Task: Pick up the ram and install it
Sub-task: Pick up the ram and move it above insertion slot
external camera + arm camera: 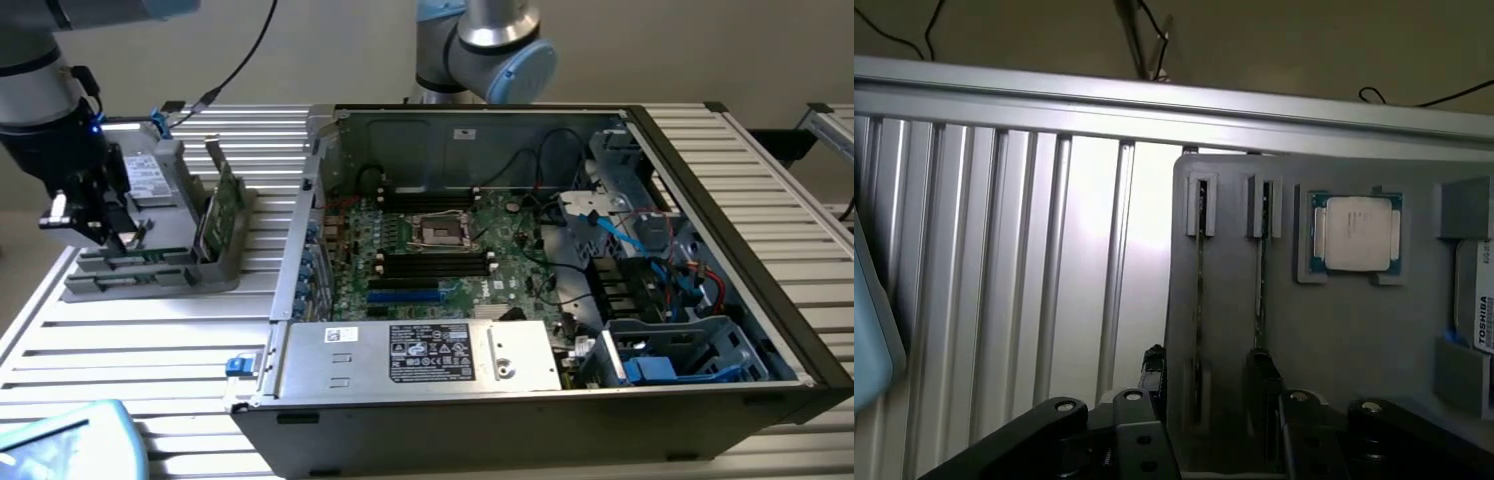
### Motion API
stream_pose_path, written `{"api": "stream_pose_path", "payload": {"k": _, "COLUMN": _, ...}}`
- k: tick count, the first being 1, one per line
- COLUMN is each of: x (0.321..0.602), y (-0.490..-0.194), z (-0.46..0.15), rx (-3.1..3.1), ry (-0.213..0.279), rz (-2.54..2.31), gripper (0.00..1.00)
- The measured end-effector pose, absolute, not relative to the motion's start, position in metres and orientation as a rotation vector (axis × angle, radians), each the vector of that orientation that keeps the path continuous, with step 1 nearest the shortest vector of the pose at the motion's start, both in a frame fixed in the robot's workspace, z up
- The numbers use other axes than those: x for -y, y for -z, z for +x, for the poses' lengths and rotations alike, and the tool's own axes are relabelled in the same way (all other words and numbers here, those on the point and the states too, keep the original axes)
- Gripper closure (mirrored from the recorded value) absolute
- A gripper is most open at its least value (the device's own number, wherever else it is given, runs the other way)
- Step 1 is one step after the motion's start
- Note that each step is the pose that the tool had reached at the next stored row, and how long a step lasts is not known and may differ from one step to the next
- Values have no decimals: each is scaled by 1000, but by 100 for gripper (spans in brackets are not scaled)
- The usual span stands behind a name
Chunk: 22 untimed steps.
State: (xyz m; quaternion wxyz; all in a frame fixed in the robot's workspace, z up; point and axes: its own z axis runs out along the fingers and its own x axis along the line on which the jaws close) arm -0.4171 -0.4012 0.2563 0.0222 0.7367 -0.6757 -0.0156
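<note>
Gripper (112, 232) sits over the grey parts holder (147, 288) at the exterior view's left, well apart from the PC case (787, 330). Fingers (1259, 375) are apart, clamped on nothing. In the wrist view just the dark tips and black linkage of the gripper (1206, 378) are in frame; the rest is cut off by the frame edge.

Ram (1199, 290) stands on edge in a holder slot. It reads as a thin dark line, chips not readable. Its line runs between the two tips. Tip height over it: can't tell. Touching or not: can't tell. Second stick (1261, 285) is in the next slot, one end hidden under a finger. In the exterior view the ram (154, 255) is a green sliver just beside the fingers, partly hidden by the gripper. Can't separate the two sticks there.

Same holder: processor chip (1356, 233) in its pocket just beside the slots. Drive (1479, 310) with a TOSHIBA label is cut off by the frame edge. Green card (214, 210) stands upright at the holder's end nearest the case.

Case lies on the slatted worktop (134, 345), motherboard (447, 250) facing up. Its black memory slots are too small to tell if filled. Second arm (487, 45) stands behind the case, cut off at the top. Blue object (60, 440) at the lower corner is cut off, can't identify.
</note>
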Motion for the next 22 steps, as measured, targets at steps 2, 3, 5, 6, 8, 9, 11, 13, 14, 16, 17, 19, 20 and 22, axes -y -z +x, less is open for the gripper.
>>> {"api": "stream_pose_path", "payload": {"k": 2, "x": 401, "y": -253, "z": -417, "rx": 2092, "ry": 45, "rz": 2280, "gripper": 55}}
{"api": "stream_pose_path", "payload": {"k": 3, "x": 401, "y": -252, "z": -417, "rx": 2091, "ry": 43, "rz": 2280, "gripper": 55}}
{"api": "stream_pose_path", "payload": {"k": 5, "x": 400, "y": -249, "z": -417, "rx": 2090, "ry": 41, "rz": 2278, "gripper": 55}}
{"api": "stream_pose_path", "payload": {"k": 6, "x": 400, "y": -247, "z": -417, "rx": 2090, "ry": 40, "rz": 2278, "gripper": 55}}
{"api": "stream_pose_path", "payload": {"k": 8, "x": 399, "y": -244, "z": -417, "rx": 2089, "ry": 38, "rz": 2277, "gripper": 55}}
{"api": "stream_pose_path", "payload": {"k": 9, "x": 399, "y": -242, "z": -417, "rx": 2088, "ry": 37, "rz": 2276, "gripper": 55}}
{"api": "stream_pose_path", "payload": {"k": 11, "x": 399, "y": -238, "z": -417, "rx": 2088, "ry": 36, "rz": 2275, "gripper": 55}}
{"api": "stream_pose_path", "payload": {"k": 13, "x": 399, "y": -235, "z": -417, "rx": 2088, "ry": 35, "rz": 2275, "gripper": 55}}
{"api": "stream_pose_path", "payload": {"k": 14, "x": 399, "y": -233, "z": -417, "rx": 2088, "ry": 35, "rz": 2275, "gripper": 55}}
{"api": "stream_pose_path", "payload": {"k": 16, "x": 399, "y": -229, "z": -417, "rx": 2089, "ry": 34, "rz": 2276, "gripper": 55}}
{"api": "stream_pose_path", "payload": {"k": 17, "x": 399, "y": -227, "z": -418, "rx": 2090, "ry": 32, "rz": 2276, "gripper": 55}}
{"api": "stream_pose_path", "payload": {"k": 19, "x": 399, "y": -224, "z": -418, "rx": 2091, "ry": 30, "rz": 2277, "gripper": 55}}
{"api": "stream_pose_path", "payload": {"k": 20, "x": 399, "y": -222, "z": -419, "rx": 2092, "ry": 29, "rz": 2277, "gripper": 55}}
{"api": "stream_pose_path", "payload": {"k": 22, "x": 399, "y": -218, "z": -420, "rx": 2093, "ry": 26, "rz": 2278, "gripper": 55}}
